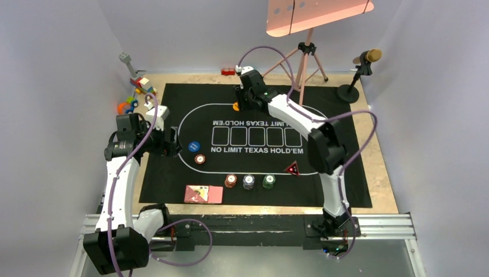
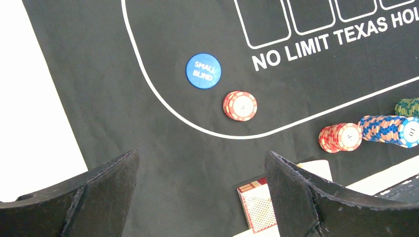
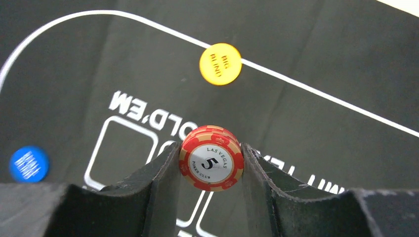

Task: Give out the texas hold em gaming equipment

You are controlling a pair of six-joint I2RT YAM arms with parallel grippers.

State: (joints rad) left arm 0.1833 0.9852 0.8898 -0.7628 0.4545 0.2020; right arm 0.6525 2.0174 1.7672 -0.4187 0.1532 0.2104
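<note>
My right gripper (image 3: 211,154) is shut on a small stack of red poker chips (image 3: 211,163), held above the mat just short of the orange "big blind" button (image 3: 220,64). In the top view it hangs at the mat's far side (image 1: 244,101). My left gripper (image 2: 202,163) stands open and empty over the mat's left part (image 1: 172,144). Ahead of it lie the blue "small blind" button (image 2: 203,70) and a short red chip stack (image 2: 240,105). Red (image 1: 230,180), blue (image 1: 248,182) and green (image 1: 269,181) chip stacks, a red triangular marker (image 1: 292,168) and pink-backed cards (image 1: 203,194) sit along the near side.
The black printed mat (image 1: 346,179) covers most of the wooden table. Colourful toy blocks (image 1: 135,95) lie at the far left corner. A pink tripod (image 1: 305,57) and a microphone on a stand (image 1: 362,69) stand at the back right.
</note>
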